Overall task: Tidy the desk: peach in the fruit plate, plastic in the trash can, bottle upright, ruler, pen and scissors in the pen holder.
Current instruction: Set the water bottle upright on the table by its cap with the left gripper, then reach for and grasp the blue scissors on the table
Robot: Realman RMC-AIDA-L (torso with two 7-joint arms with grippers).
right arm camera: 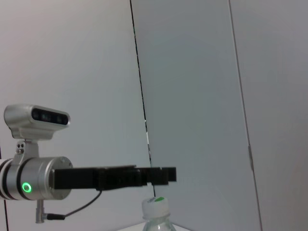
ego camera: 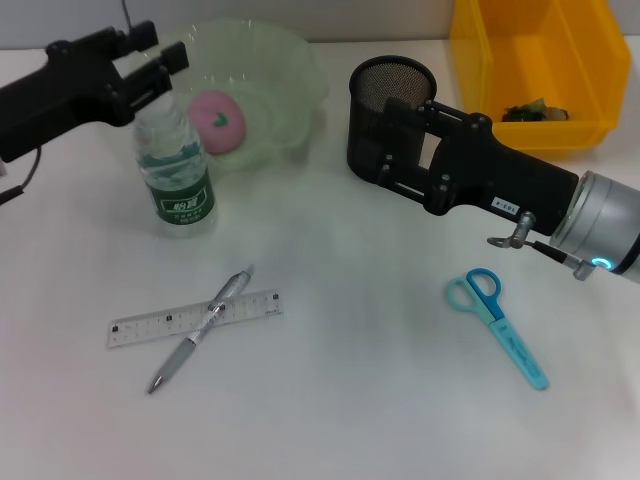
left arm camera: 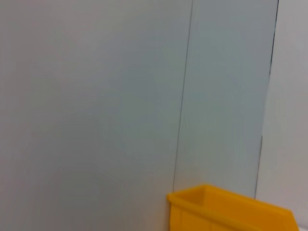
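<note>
Nearest you, the pen [ego camera: 200, 331] lies crossed over the ruler [ego camera: 194, 317] at about 7 o'clock on the surface [ego camera: 350, 400], touching it, and the scissors [ego camera: 497, 325] lie well apart from them at 4 o'clock; all three are not yet in the pen holder [ego camera: 385, 95], which stands up at 12 to 1 o'clock. Your right tool [ego camera: 385, 140] sits just in front of that holder, overlapping it in the head view, and its fingers are apart. Farther back at 10 o'clock the bottle [ego camera: 176, 170] stands upright, with your left tool [ego camera: 160, 62] just above its cap, fingers apart and holding nothing. Behind it the peach [ego camera: 218, 122] already rests in the fruit plate [ego camera: 290, 60], and the yellow trash can [ego camera: 530, 70] at 1 to 2 o'clock holds some dark scrap. Watch two risks: the left tool could clip the cap as it pulls away and topple the bottle toward the plate, and the right arm, being so near the holder, could shove or tip it. Lifting the ruler first would likely drag the pen along.
</note>
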